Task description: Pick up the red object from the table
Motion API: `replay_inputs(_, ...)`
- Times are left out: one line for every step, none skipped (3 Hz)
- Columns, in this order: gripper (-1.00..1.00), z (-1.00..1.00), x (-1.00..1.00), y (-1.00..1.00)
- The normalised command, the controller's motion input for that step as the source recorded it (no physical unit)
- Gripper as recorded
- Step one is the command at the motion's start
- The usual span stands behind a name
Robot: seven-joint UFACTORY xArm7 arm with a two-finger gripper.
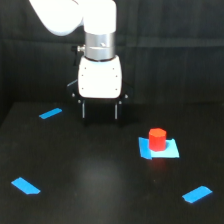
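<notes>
The red object (157, 138), a small red-orange stubby cylinder, stands upright on a blue tape patch (159, 148) on the black table (100, 175), right of centre in the exterior view. My gripper (100, 110) hangs from the white head (100, 76) above the table's back part, up and to the exterior view's left of the red object and well apart from it. Its two dark fingers (83, 109) point down with a wide gap and nothing between them, so it is open.
Three other blue tape pieces lie on the table: one at the back left (50, 113), one at the front left (25, 186), one at the front right (197, 194). A black curtain (175, 50) hangs behind.
</notes>
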Motion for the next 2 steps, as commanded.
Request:
replay_inputs(0.96,-0.16,0.98,-0.37)
replay_inputs(0.98,-0.01,0.84,-0.47)
